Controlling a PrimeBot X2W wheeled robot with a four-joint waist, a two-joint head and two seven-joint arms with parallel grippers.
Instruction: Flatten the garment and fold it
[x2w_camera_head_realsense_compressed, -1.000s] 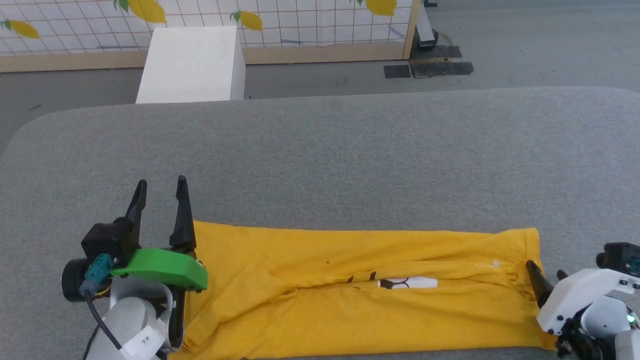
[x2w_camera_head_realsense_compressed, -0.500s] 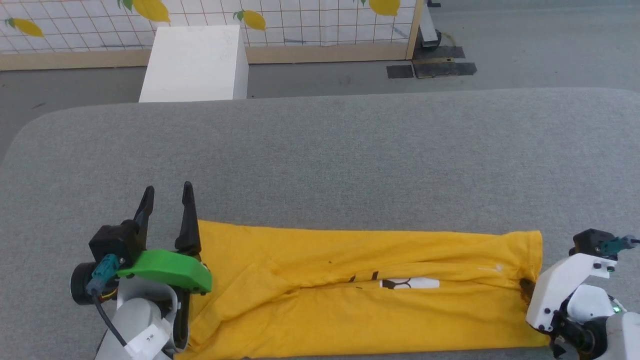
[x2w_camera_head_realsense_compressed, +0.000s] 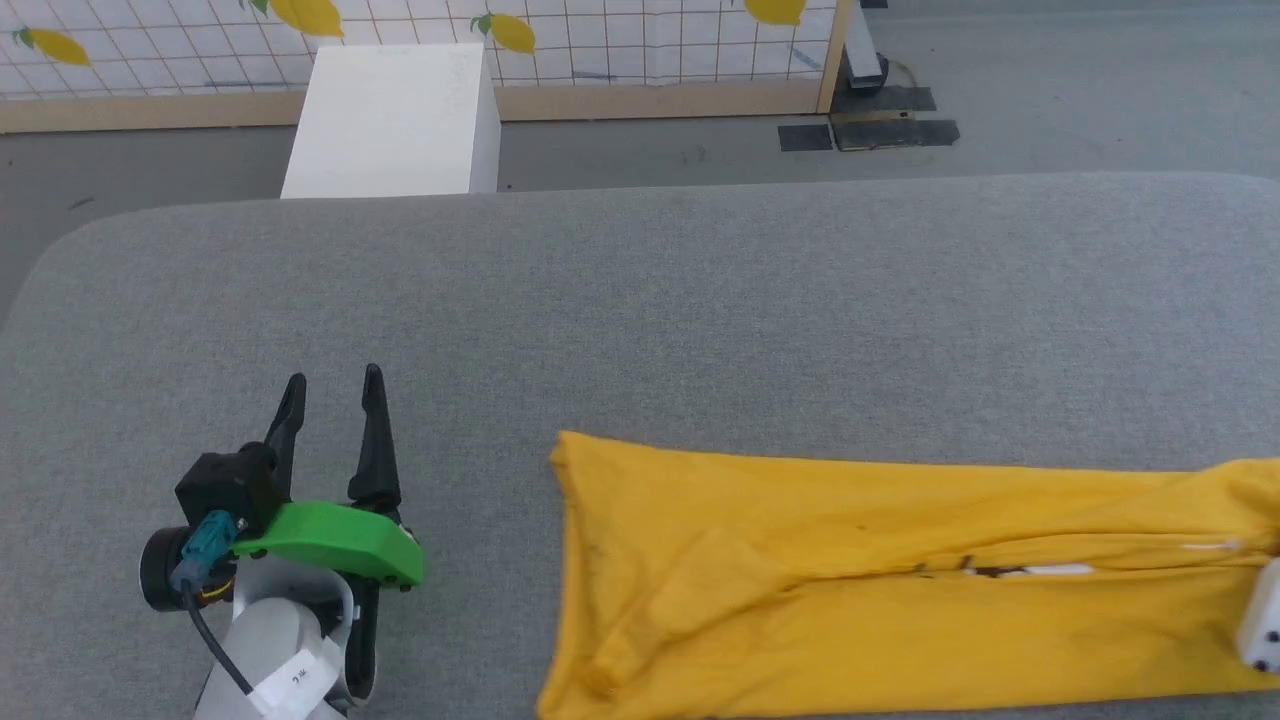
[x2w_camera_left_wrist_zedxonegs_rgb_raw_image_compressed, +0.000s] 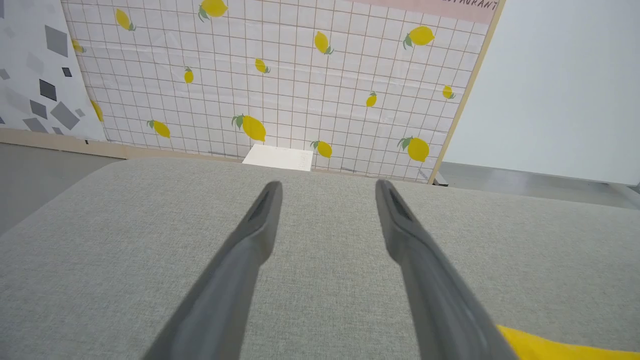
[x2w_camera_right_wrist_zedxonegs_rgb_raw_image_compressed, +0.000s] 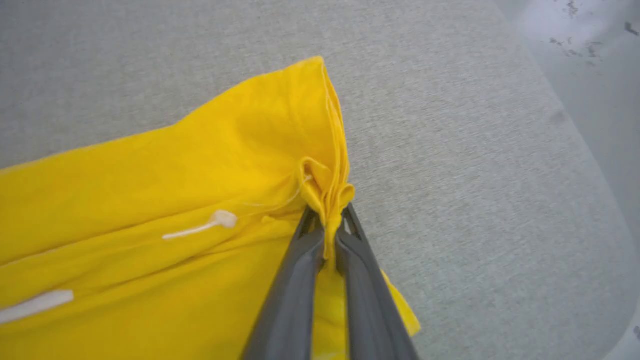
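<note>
Garment (x2w_camera_right_wrist_zedxonegs_rgb_raw_image_compressed: 125, 165) edge tight between pinched right jaws; spread left jaws well away.

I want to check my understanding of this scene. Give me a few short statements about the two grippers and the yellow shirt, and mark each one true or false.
1. The right gripper is shut on a bunched edge of the garment. True.
2. The left gripper grips the garment's other end. False: its jaws stand open and empty over the grey padded surface, apart from the garment.
3. The garment lies with its whole print facing up. False: it is folded into a long strip, and only a thin slit of print shows.
4. A white box stands on the floor beyond the padded surface. True.
</note>
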